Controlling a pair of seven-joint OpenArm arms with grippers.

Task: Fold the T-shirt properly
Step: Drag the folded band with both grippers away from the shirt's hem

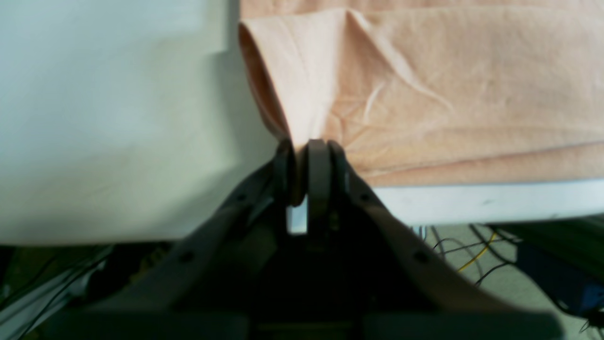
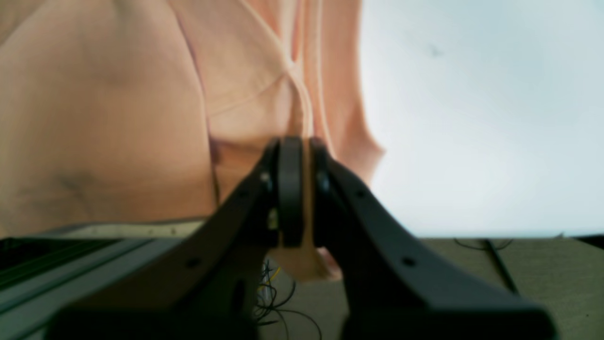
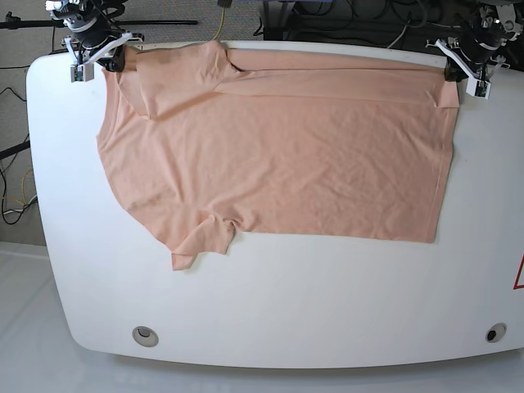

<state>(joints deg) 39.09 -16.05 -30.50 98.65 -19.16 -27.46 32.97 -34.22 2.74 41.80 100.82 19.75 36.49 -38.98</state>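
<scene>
While the T-shirt (image 3: 278, 155) lies spread across the white table (image 3: 270, 303), its far edge is folded over along the table's back rim. The left gripper (image 1: 309, 156) pinches one far corner of the fabric between closed jaws, and the right gripper (image 2: 302, 151) clamps the other corner likewise.

White bench (image 3: 270, 286) with rounded corners; round grey-rimmed hole (image 3: 145, 335) near front left corner, second hole (image 3: 494, 332) near front right corner; red triangle mark (image 3: 519, 274) at right edge; tangle of dark cables (image 3: 344, 20) behind far edge, yellow wire (image 3: 219, 20) among them; pale floor (image 3: 20, 319) beside bench
</scene>
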